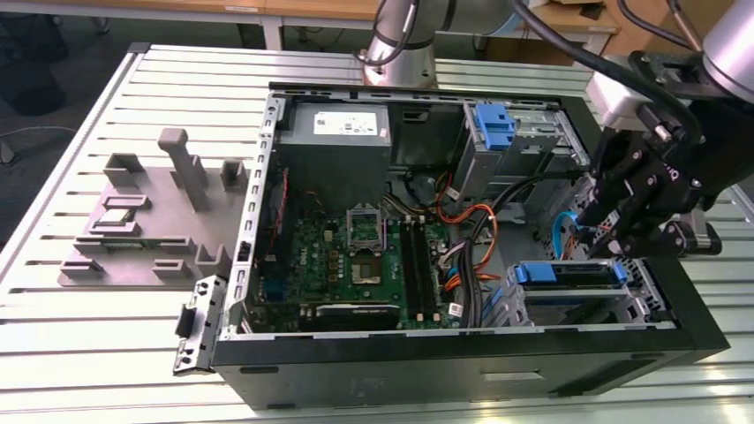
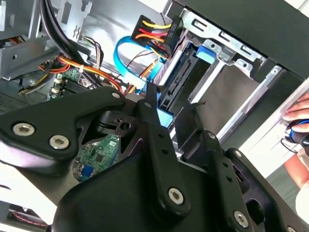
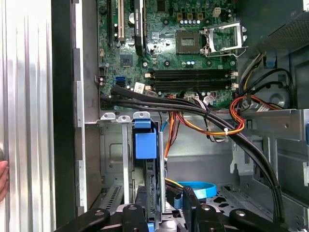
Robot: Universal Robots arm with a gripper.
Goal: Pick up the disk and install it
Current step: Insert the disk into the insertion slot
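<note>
The disk, in its blue carrier, lies in the drive cage at the case's corner on the exterior view's right. My gripper hangs just above that cage's outer end. In the first wrist view the disk stands edge-on in the cage with its blue tab on top. My gripper straddles its near end, and a cable connector sits between the disk and one finger. In the second wrist view my gripper is open, with a bit of blue carrier in the gap. The disk's dark edge lies just past the fingers.
The open case holds a motherboard, a grey power-supply box, a blue bracket and orange cables close to the cage. A grey fixture stands on the table beside the case. A person's hand rests outside the case.
</note>
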